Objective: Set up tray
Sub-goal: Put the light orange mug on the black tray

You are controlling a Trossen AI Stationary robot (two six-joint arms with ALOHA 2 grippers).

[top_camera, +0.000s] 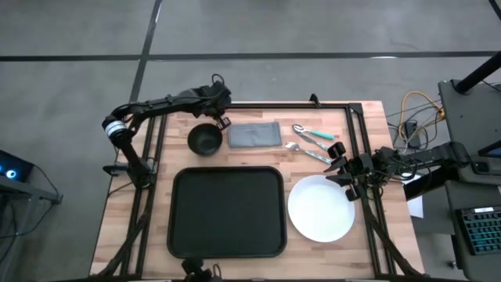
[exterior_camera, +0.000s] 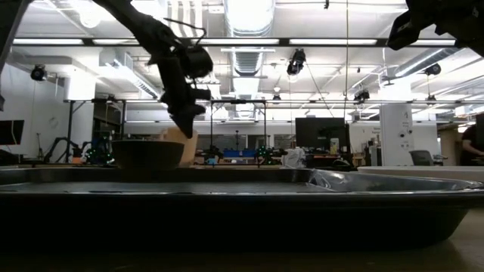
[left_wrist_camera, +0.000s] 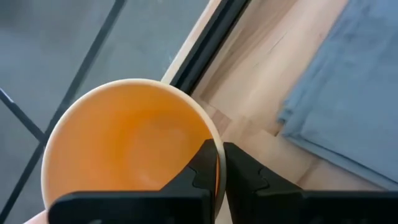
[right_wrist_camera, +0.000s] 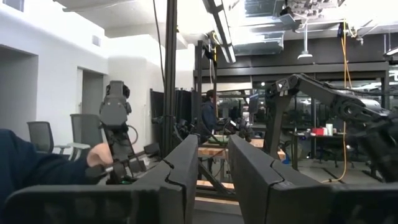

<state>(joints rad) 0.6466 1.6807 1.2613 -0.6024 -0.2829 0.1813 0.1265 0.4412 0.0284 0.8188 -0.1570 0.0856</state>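
Left gripper (left_wrist_camera: 219, 171) pinches orange cup (left_wrist_camera: 130, 146) rim at table's far edge, beside grey cloth (top_camera: 254, 135). Right gripper (top_camera: 341, 166) partly open, empty, above white plate (top_camera: 321, 208). Tray (top_camera: 227, 211) front-centre on table.

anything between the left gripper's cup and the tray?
Yes: the black bowl sits between the left gripper, shut on the orange cup's rim, and the empty tray. The grey cloth lies beside it.
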